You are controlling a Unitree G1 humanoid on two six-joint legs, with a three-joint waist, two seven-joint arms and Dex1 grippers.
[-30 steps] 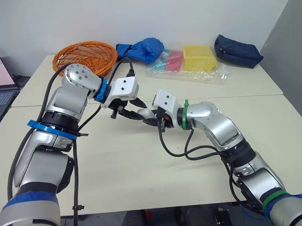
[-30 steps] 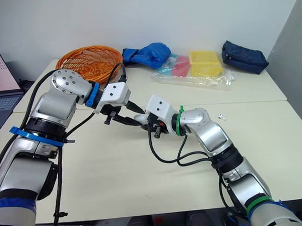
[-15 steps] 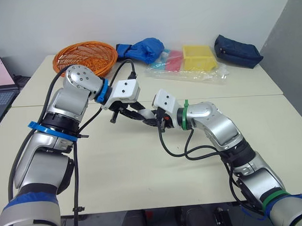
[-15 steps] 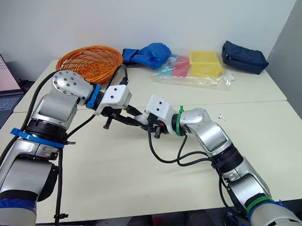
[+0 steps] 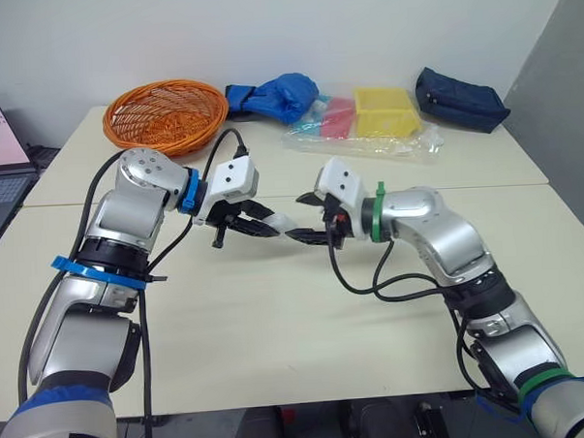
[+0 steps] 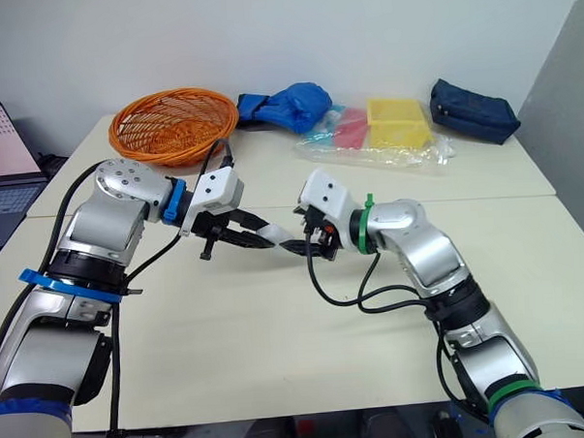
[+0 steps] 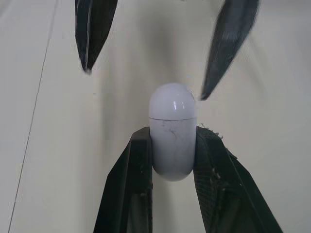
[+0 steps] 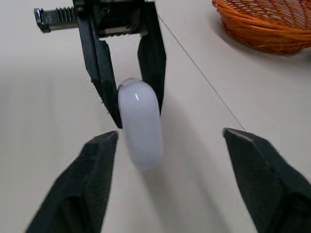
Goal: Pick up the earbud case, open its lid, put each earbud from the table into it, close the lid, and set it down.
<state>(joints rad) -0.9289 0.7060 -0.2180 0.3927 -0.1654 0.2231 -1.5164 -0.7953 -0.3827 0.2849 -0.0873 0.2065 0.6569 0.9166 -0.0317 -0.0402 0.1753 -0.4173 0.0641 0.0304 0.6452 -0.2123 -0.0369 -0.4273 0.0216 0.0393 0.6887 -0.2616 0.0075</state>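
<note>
Pinching the case (image 7: 172, 145) by its lower half, the left tool (image 7: 172, 132) holds it off the tabletop (image 5: 277, 317), roughly over the middle; the lid (image 7: 172, 99) is shut, its seam showing just past the gripping fingertips (the domed end points toward the right arm); the right tool (image 8: 170, 135) is spread wide, its fingers (image 8: 97, 170) flanking the lid end, one to each side, apart from it; an orange basket (image 5: 166, 113) sits well behind the left arm, toward the tabletop's far left corner.
</note>
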